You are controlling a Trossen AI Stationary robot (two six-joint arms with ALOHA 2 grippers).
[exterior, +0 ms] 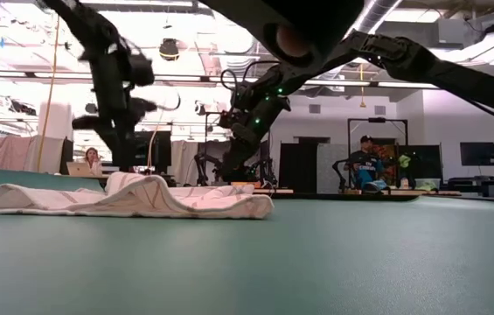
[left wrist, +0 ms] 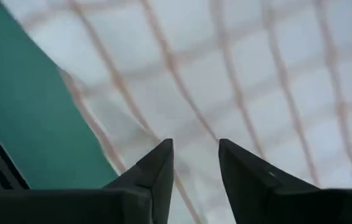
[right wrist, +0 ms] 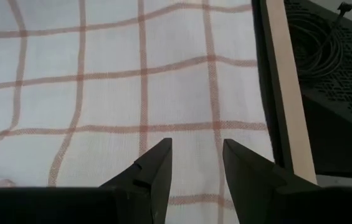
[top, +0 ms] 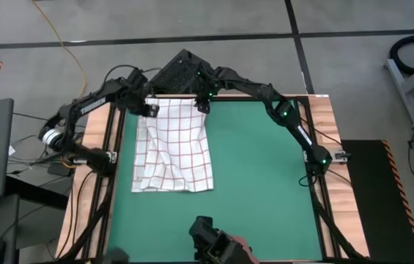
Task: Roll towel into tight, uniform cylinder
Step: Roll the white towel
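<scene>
The white towel with thin red grid lines (top: 174, 147) lies spread and slightly rumpled on the left half of the green mat (top: 265, 169). In the low view (exterior: 142, 199) it lies low with soft folds. My left gripper (top: 150, 108) is part open over the towel's far left corner (left wrist: 256, 74). My right gripper (top: 203, 105) is open over the towel's far right corner (right wrist: 132, 81), close to the mat's far edge. Both point down at the cloth. My left gripper is moving fast, part open, well above the towel near its far left edge (left wrist: 119, 149); its fingertips do not touch the cloth. My right gripper stands open over the towel's far right corner (right wrist: 194, 118); I cannot tell whether its fingertips touch the cloth.
A wooden rim (right wrist: 285, 93) borders the mat just beyond the towel's far edge, with a dark perforated box (top: 177, 73) behind it. A dark device (top: 217, 246) sits at the near edge. The mat's right half is bare green. People sit in the room beyond (exterior: 367, 166).
</scene>
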